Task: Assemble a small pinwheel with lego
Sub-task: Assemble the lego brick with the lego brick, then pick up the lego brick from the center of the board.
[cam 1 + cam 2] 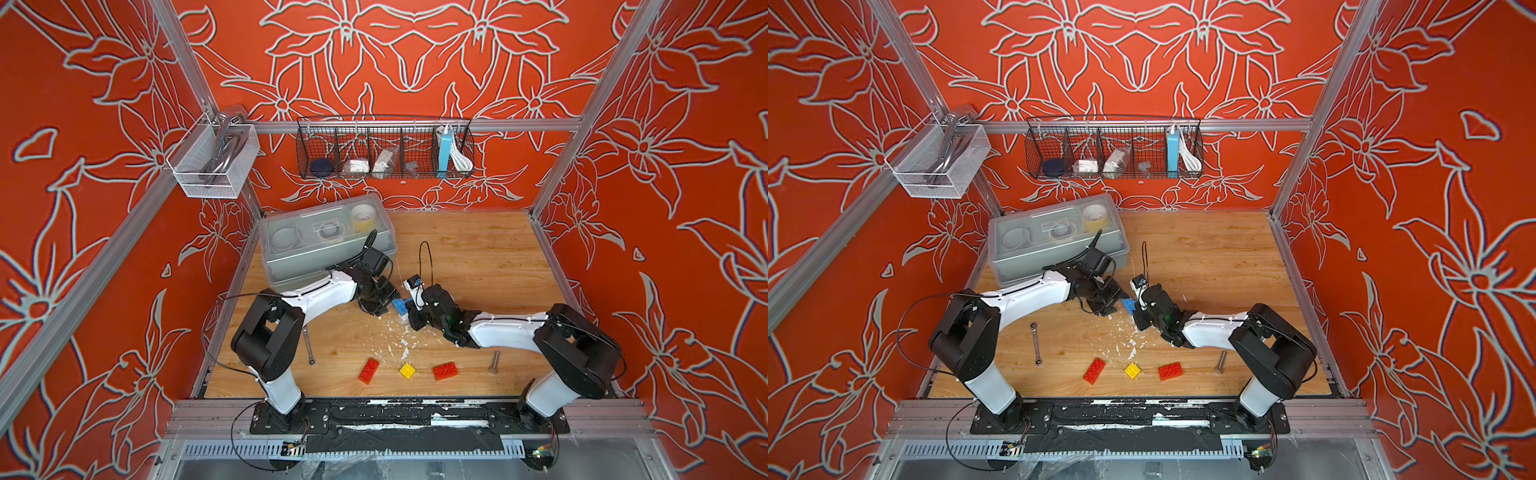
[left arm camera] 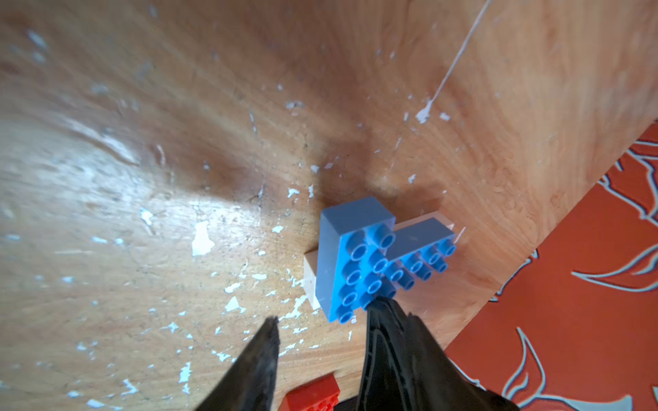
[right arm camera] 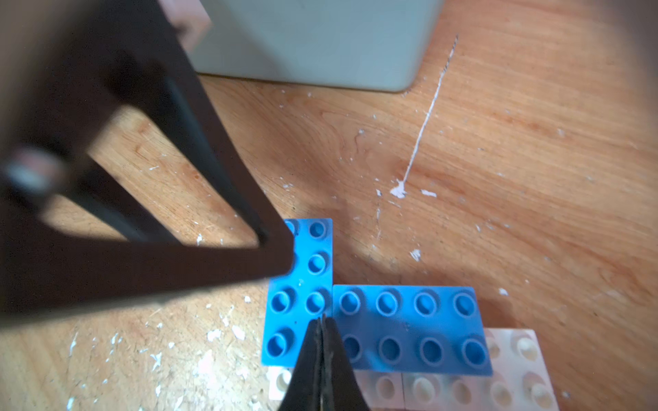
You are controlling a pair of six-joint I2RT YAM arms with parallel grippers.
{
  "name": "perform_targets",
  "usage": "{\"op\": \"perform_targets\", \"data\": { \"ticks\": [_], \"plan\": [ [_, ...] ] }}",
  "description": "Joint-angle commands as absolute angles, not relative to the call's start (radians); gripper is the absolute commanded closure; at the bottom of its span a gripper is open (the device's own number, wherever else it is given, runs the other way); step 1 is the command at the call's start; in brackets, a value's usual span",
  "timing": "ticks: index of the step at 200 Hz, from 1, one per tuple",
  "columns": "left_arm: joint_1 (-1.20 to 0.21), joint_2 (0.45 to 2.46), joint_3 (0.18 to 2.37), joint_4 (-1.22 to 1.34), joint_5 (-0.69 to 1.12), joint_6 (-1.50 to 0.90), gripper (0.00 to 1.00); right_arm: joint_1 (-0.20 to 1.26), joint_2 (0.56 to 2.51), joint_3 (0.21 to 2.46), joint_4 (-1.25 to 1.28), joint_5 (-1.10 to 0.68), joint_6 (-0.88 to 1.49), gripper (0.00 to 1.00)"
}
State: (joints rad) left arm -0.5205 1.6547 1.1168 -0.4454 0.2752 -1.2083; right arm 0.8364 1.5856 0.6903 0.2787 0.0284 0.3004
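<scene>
Sitting under the closed right hand (image 3: 322, 320), blue bricks (image 3: 409, 327) lie beside parted left hand (image 2: 324, 313).

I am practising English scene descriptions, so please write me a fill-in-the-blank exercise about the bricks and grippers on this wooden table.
The studded plastic bricks under the two blue studded plastic bricks are ____.
Between the two red oblong bricks lies a small square brick coloured ____.
The black gripper with its jaws apart is the ____ one.
Missing words: white, yellow, left.
</scene>
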Motion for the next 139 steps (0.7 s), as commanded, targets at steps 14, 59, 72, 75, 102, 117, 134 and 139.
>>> {"op": "perform_targets", "data": {
  "ticks": [14,59,72,75,102,117,134,139],
  "plan": [
    [-0.499,1.462,1.121,-0.432,0.154,-0.855,0.48,0.821,1.525,0.789,-0.079,0.007,0.327,0.9],
    [-0.497,1.168,1.035,-0.506,0.289,-0.465,0.37,0.818,1.469,0.896,-0.129,-0.08,0.319,0.84],
    [-0.503,1.099,0.983,-0.592,0.273,-0.469,0.34,0.816,1.436,0.892,-0.149,-0.116,0.304,0.84],
    [-0.508,1.079,0.963,-0.603,0.274,-0.465,0.34,0.814,1.427,0.888,-0.152,-0.125,0.298,0.83],
    [-0.618,0.854,0.734,-0.632,0.171,-0.459,0.34,0.781,1.336,0.821,-0.161,-0.206,0.223,0.65],
    [-0.696,0.718,0.602,-0.622,0.092,-0.516,0.34,0.731,1.3,0.78,-0.168,-0.274,0.216,0.6],
    [-0.779,0.596,0.502,-0.616,0.032,-0.593,0.34,0.685,1.275,0.753,-0.19,-0.331,0.212,0.6],
    [-0.803,0.573,0.482,-0.621,0.015,-0.62,0.34,0.681,1.268,0.744,-0.189,-0.333,0.211,0.6]
  ]
}}
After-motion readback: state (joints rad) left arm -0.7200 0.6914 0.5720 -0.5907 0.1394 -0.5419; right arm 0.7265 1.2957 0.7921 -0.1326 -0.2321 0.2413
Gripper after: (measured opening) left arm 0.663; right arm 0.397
